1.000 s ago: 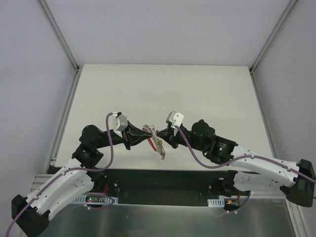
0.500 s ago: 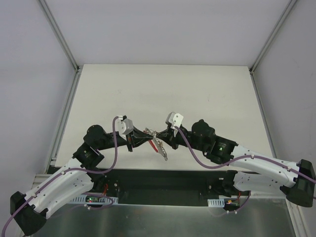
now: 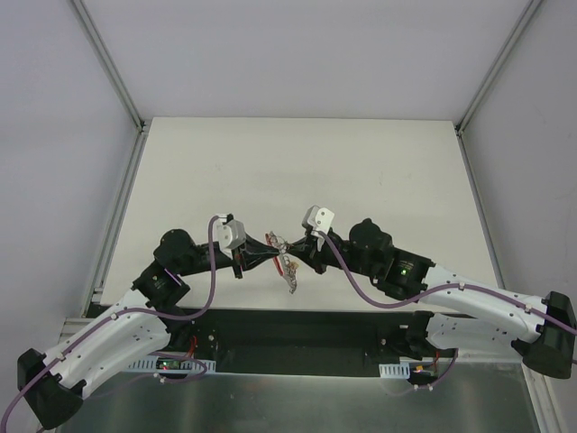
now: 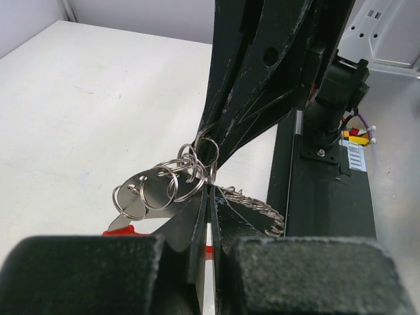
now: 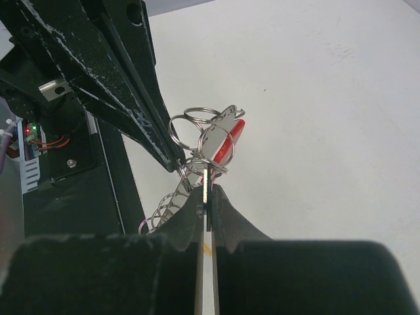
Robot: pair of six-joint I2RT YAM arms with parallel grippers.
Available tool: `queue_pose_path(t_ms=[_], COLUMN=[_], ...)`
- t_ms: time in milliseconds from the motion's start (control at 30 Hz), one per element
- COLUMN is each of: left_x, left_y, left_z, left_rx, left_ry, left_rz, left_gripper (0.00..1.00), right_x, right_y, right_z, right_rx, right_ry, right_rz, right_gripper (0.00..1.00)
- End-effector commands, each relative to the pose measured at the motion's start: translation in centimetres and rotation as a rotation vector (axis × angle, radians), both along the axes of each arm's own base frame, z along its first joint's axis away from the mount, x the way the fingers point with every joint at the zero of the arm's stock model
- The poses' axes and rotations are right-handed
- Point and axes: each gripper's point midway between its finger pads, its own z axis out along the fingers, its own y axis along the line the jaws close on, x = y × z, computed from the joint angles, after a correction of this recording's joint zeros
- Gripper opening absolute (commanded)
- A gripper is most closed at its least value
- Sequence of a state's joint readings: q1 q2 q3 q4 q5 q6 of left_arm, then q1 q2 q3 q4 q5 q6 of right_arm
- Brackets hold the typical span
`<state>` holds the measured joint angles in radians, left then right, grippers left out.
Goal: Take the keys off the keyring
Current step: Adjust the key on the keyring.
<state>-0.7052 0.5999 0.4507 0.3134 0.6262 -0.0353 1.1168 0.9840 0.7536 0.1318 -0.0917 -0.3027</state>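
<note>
Just below the middle of the top view, the left gripper point(image 3: 267, 246), clamped on the keyring point(image 3: 279, 241), meets the right gripper point(image 3: 296, 244), clamped on the keys point(image 3: 289, 271), above the desk point(image 3: 361, 162).

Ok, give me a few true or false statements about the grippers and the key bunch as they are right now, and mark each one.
1. The left gripper and the right gripper are both pinched shut on the keyring bunch. True.
2. The bunch lies flat on the table. False: it is held up between the two grippers, clear of the surface.
3. A red plastic piece hangs on the bunch. True.
4. The grippers meet at the table's far edge. False: they meet close to the near edge, just ahead of the arm bases.
</note>
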Motion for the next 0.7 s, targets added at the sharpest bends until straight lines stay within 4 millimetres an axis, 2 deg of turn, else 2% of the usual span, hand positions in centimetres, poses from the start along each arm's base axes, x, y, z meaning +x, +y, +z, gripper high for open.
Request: queue_pose_path(t_ms=[0, 200, 300, 400, 667], left_x=[-1.2, -2.4, -2.2, -1.6, -1.1], left_y=[-0.2, -0.2, -0.5, -0.7, -0.7], left_z=[3.3, 3.4, 2.9, 2.4, 2.3], left_rx=[-0.058, -0.062, -0.035, 0.005, 0.038], left_ry=[-0.103, -0.162, -0.151, -0.151, -0.170], left_rz=[-0.055, -0.112, -0.108, -0.078, -0.042], left_gripper=[0.00, 0.00, 0.00, 0.00, 0.00], right_x=[0.3, 0.9, 0.7, 0.3, 0.2], right_y=[0.6, 0.2, 0.4, 0.7, 0.7], right_z=[3.9, 3.3, 3.9, 3.5, 3.4], right_rx=[0.091, 0.082, 0.090, 0.064, 0.056], right_ry=[-0.034, -0.013, -0.005, 0.019, 0.028], right_rz=[-0.004, -0.035, -0.020, 0.004, 0.011], right_gripper=[0.01, 0.01, 0.01, 0.01, 0.01])
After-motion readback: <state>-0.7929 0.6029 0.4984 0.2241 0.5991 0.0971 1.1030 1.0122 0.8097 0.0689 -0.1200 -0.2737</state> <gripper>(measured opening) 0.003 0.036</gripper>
